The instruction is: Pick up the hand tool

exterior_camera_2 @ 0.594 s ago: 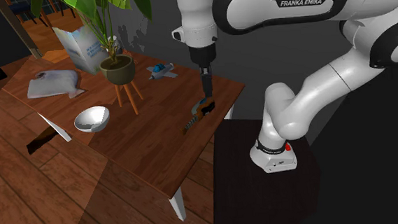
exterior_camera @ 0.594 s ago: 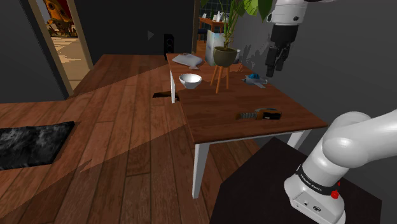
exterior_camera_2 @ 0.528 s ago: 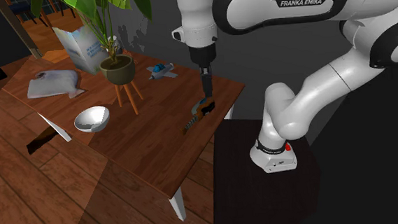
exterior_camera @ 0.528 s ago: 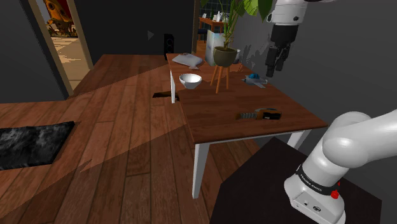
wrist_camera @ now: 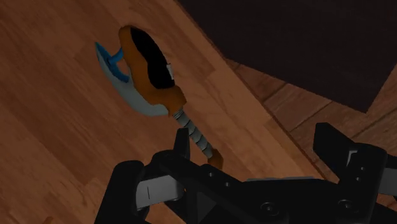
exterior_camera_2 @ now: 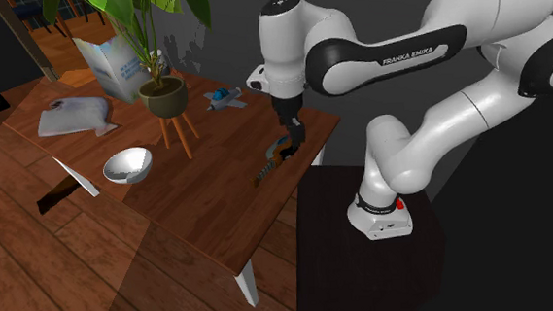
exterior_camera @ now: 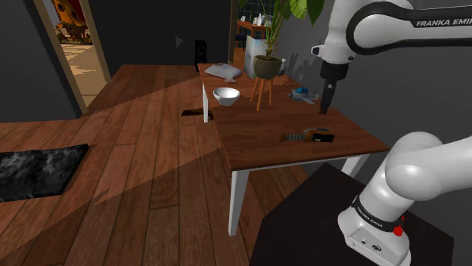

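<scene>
gripper [wrist_camera: 257, 153], jaws wide apart and empty, with the hand tool [wrist_camera: 151, 76] lying ahead of one jaw, not between them; closing from here risks knocking it aside.

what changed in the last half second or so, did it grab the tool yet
The hand came down toward the table and turned about its own axis, and the arm's upper links swung over with it. It now hangs open above the hand tool without touching it, so nothing was taken hold of. The hand tool, the bowl and the potted plant stayed where they were.
</scene>
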{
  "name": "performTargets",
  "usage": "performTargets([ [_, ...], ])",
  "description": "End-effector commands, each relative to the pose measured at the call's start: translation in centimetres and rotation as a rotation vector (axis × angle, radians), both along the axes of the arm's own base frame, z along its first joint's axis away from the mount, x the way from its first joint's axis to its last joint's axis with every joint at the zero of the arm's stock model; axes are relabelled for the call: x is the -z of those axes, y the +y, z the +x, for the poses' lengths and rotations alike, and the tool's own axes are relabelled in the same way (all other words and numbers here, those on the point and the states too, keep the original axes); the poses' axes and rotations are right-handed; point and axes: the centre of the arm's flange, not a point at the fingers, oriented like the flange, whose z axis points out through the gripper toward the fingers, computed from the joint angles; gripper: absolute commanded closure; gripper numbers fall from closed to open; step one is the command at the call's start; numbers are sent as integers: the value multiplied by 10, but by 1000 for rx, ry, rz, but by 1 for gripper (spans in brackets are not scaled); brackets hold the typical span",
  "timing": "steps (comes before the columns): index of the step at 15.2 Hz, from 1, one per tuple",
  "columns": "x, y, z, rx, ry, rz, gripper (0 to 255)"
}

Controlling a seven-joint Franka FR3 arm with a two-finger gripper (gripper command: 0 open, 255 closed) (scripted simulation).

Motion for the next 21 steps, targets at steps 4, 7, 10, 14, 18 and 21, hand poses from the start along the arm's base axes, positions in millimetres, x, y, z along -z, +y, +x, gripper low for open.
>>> performTargets([
  [4, 57, -26, 5, -231, -19, -58, 0],
  [7, 91, -42, 9, -366, -29, -92, 0],
  [10, 124, -58, 16, -501, -40, -127, 0],
  [14, 153, -70, 23, -600, -48, -152, 0],
  [18, 174, -70, 23, -600, -48, -152, 0],
  [21, 188, -70, 23, -600, -48, -152, 0],
])
